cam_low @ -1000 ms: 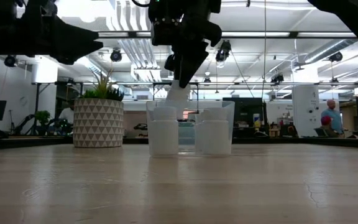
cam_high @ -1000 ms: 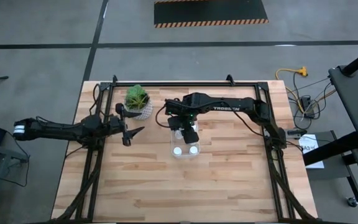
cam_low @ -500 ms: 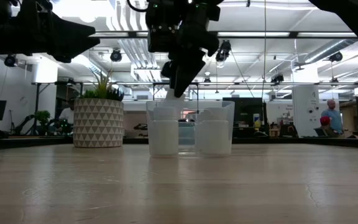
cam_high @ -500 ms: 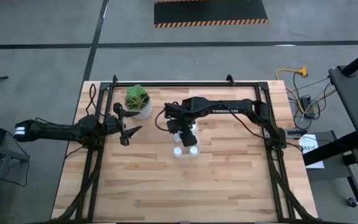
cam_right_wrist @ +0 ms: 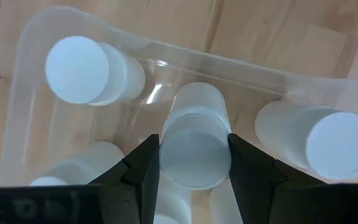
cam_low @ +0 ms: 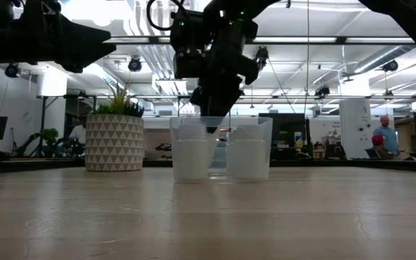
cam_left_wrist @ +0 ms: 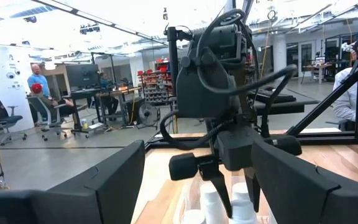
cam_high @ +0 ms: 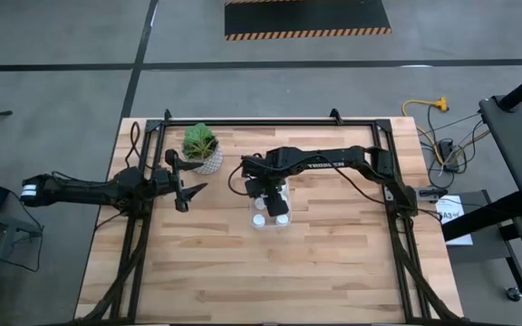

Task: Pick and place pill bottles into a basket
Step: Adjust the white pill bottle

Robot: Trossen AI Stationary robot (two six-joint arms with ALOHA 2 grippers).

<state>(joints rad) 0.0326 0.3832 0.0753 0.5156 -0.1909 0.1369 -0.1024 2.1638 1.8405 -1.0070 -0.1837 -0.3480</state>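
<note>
We count six pill bottles (cam_right_wrist: 79, 68) for certain in right wrist view: five standing in the bin, a sixth bottle (cam_right_wrist: 194, 146) above them. More may sit hidden beneath; we cannot tell.
High view shows us only three caps (cam_high: 257, 219).
One basket (cam_right_wrist: 260, 71).
One potted plant (cam_high: 201, 148).
One table (cam_high: 243, 272).
Two arms, two grippers: left gripper (cam_high: 191, 195), right gripper (cam_high: 270, 201).
People beyond table: we count at least two people in low view, two in left wrist view.

We see a potted plant (cam_high: 201, 148) upper left on the wooden table (cam_high: 243, 263); yellow cable (cam_high: 421, 107) upper right.
</note>
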